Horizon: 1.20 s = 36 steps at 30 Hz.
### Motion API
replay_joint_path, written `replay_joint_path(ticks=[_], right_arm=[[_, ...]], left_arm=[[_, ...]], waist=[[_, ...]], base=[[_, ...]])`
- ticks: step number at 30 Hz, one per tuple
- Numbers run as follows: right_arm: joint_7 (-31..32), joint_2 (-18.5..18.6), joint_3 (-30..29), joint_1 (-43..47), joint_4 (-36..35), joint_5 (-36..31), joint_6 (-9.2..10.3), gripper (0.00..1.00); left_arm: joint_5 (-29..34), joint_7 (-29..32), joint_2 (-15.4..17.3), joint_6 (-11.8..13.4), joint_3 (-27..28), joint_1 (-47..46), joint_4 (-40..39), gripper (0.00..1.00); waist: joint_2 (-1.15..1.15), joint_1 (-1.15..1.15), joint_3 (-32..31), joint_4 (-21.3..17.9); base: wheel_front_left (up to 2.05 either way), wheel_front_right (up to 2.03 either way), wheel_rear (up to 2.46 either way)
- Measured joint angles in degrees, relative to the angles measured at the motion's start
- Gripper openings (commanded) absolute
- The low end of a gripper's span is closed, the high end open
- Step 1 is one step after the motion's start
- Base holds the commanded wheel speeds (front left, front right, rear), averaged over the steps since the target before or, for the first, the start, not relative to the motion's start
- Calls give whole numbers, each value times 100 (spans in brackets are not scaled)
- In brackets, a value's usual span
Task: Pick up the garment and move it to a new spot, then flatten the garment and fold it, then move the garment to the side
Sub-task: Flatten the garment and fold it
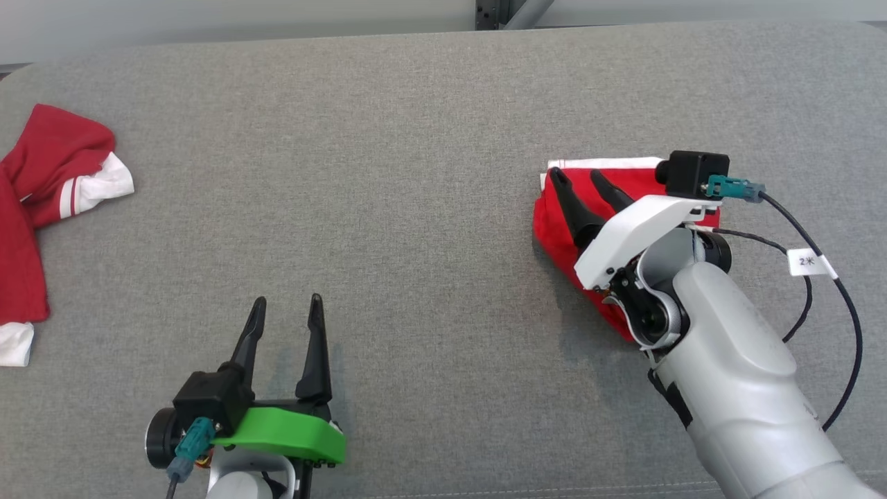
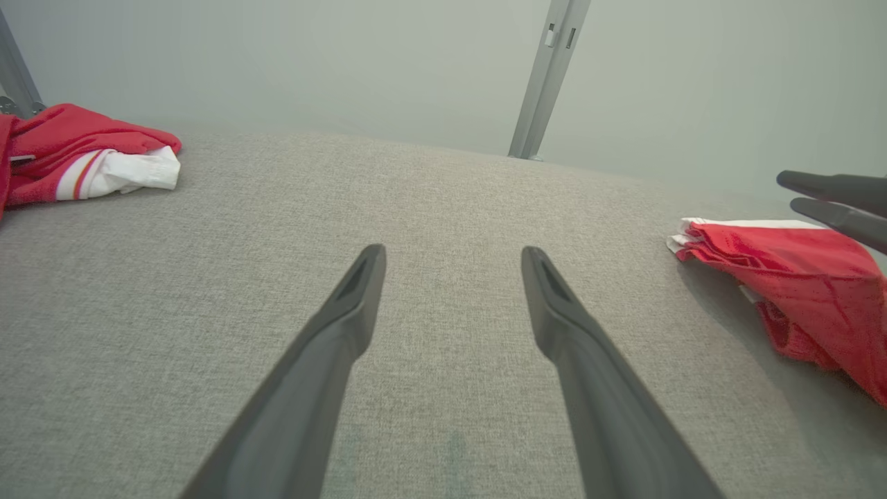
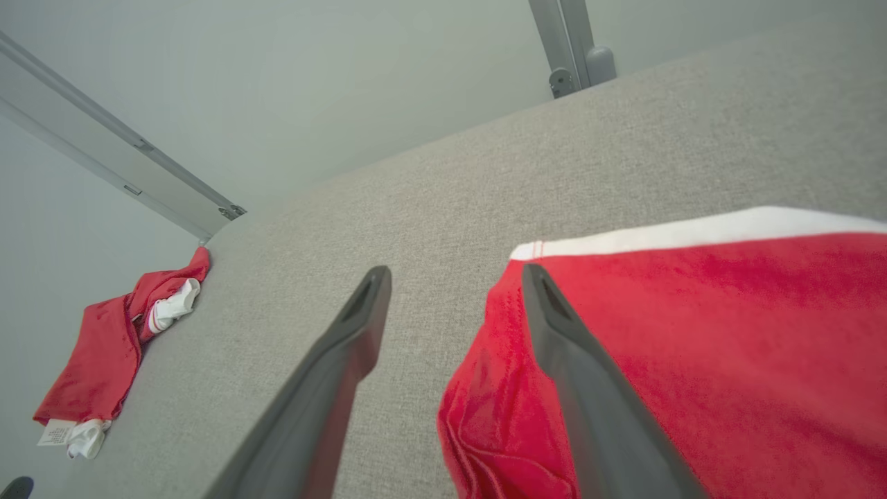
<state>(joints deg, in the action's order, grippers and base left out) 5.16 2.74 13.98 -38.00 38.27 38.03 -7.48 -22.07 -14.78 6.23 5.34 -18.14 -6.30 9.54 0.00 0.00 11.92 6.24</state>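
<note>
- padded grey surface point(image 1: 416, 208): covers the whole work area and carries everything below.
- right gripper point(image 1: 578, 177): fingers parted to a middling gap, nothing between them. it sits over the far left corner of the folded garment; in its wrist view one finger lies over grey cloth, the other over red. the tips are held clear of the fabric.
- left gripper point(image 1: 287, 301): fingers equally parted, empty, over bare grey at the near edge, well apart from both garments.
- hidden: the right wrist and forearm cover the garment's near right part.
- folded garment point(image 1: 551, 225): red, a compact flat packet on the robot's right, with a white band point(image 1: 603, 163) along its far edge and slight creases at the left corner.
- second garment point(image 1: 41, 173): red and white, crumpled, far left, cut off by the frame.
</note>
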Motion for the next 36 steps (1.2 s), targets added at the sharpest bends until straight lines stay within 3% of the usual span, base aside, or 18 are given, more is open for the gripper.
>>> replay_joint_path(ticks=[4,6,8,13,16,19,26,31,36], right_arm=[[-477,47,255,375,-961,-283,-1,100],[-586,255,254,790,-1592,-442,-7,100],[-709,770,-130,1380,-2461,-962,-1,100],[-787,893,-927,2284,-3329,-1601,-7,100],[-918,972,-1360,2642,-3442,-2127,0,100],[-1131,782,-1564,2924,-3388,-2453,-1,100],[-1884,570,-1907,3285,-2976,-3189,-3,100],[-2003,431,-2103,3518,-2965,-3632,-3,100],[-2016,331,-2281,3920,-3233,-3672,-3,100]], left_arm=[[-51,-11,29,66,170,129,-70,100],[-70,-18,80,127,320,257,-181,100],[-118,-20,177,180,524,447,-364,100],[-167,-26,174,215,702,577,-567,100],[-147,-26,80,198,721,587,-644,100],[-30,-26,-2,119,678,589,-658,100],[205,-26,-107,-38,767,605,-702,100],[469,-27,-70,-372,923,821,-664,100],[604,-34,-7,-634,1174,1112,-511,100]], waist=[[0,0,-41,-30],[0,0,-59,-89],[0,0,-70,-238],[0,0,-58,-567],[0,0,-52,-739],[0,0,-41,-847],[0,0,-141,-787],[0,0,-340,-684],[0,0,-634,-581]], base=[[0,0,0],[0,0,0],[0,0,0],[0,0,0],[0,0,0],[0,0,0],[0,0,0],[0,0,0],[0,0,0]])
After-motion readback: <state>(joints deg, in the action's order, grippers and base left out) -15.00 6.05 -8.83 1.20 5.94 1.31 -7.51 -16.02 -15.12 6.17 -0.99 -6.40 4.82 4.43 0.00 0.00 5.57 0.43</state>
